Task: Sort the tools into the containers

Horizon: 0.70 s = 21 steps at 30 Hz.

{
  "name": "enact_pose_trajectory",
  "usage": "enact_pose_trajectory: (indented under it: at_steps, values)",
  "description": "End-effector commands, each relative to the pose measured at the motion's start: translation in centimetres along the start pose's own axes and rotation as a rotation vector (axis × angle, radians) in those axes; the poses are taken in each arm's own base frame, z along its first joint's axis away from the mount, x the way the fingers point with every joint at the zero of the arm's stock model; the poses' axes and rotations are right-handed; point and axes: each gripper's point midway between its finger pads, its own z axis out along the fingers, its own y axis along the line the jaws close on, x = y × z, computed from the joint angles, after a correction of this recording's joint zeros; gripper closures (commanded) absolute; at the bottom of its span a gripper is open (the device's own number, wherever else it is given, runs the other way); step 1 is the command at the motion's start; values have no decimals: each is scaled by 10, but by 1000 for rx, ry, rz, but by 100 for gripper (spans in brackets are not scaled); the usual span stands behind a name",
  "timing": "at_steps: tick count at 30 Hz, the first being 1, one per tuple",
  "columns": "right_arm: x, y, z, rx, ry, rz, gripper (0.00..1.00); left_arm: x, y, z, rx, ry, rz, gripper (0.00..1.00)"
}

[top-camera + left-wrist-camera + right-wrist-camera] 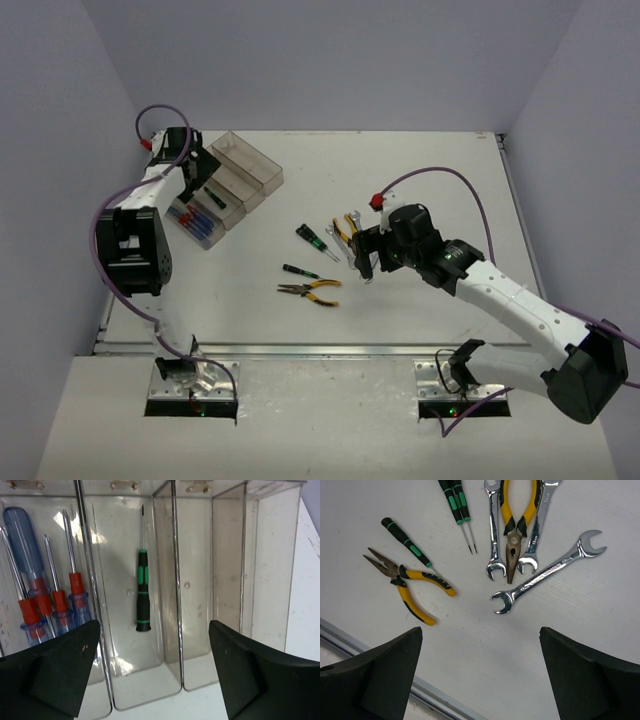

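The clear containers (240, 178) stand at the back left. My left gripper (154, 630) hangs open and empty over the left ones. The leftmost bin holds several red-and-blue screwdrivers (50, 605). The second bin holds one green-black screwdriver (142, 592). The other two bins (227, 580) show nothing inside. My right gripper (481, 635) is open and empty above the table. Beyond it lie a slanted wrench (547, 572), two wrenches (493, 530) flanking yellow pliers (515, 525), two green screwdrivers (457, 502), another green screwdriver (405, 542) and second pliers (412, 587).
The table's metal front edge (395, 675) shows at the lower left of the right wrist view. In the top view the loose tools (320, 262) lie mid-table, left of the right gripper (365, 262). Grey walls close in the table on three sides.
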Motion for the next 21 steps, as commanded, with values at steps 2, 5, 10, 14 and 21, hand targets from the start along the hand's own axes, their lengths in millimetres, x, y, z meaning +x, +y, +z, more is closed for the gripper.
enact_pose_trajectory:
  at_steps: [2, 5, 10, 14, 21]
  values:
    - [-4, 32, 25, -170, 60, -67, 2, -32, -34, -117, 274, -100, 0, 0]
    - [3, 45, 49, -200, 132, -117, 7, -17, -39, -194, 480, -136, 73, 0]
    - [12, 71, 102, -190, 243, -304, 24, 41, -12, -266, 699, -136, 259, 0]
    - [10, 89, 143, -185, 307, -404, 33, 56, 13, -285, 736, -180, 348, 0]
    - [20, 104, 178, -219, 382, -442, 48, 82, 38, -260, 689, -157, 404, 0]
